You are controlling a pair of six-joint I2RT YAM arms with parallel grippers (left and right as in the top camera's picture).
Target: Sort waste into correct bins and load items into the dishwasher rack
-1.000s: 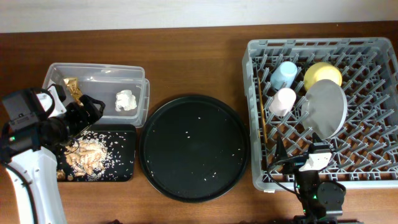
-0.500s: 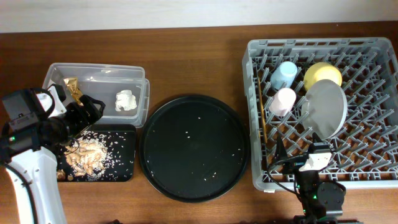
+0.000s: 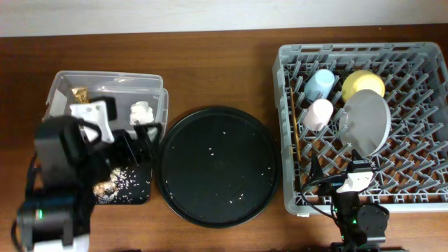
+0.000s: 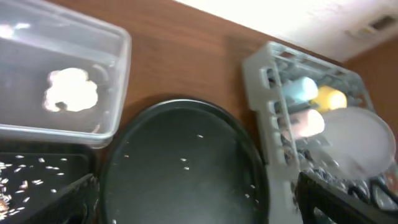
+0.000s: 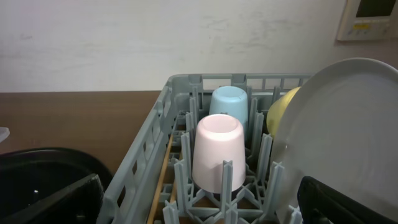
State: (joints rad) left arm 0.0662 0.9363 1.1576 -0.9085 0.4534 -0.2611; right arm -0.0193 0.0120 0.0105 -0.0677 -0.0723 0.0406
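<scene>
Supporting bench: brown wood under everything listed.
Dishwasher rack: grey crate on the right side, holding all the dishes.
Round black tray: centre, between rack and bins; only scattered pale crumbs on it.
Clear tub: far left, just behind the flat black tray.
Plate: pale, propped on edge among the pegs.
Left tool: fingers spread wide, nothing held; above where the tub, flat tray and round tray meet.
Right tool: fingers spread wide, empty; at the rack's near edge, facing the pink cup.
Yellow bowl: behind the plate.
Light blue cup: just behind the pink cup.
Chopsticks: along the rack's left wall.
Tissue wad: in the tub.
Snack wrapper: tub's far-left corner.
Food scraps: on the flat tray, partly hidden by the left arm.
</scene>
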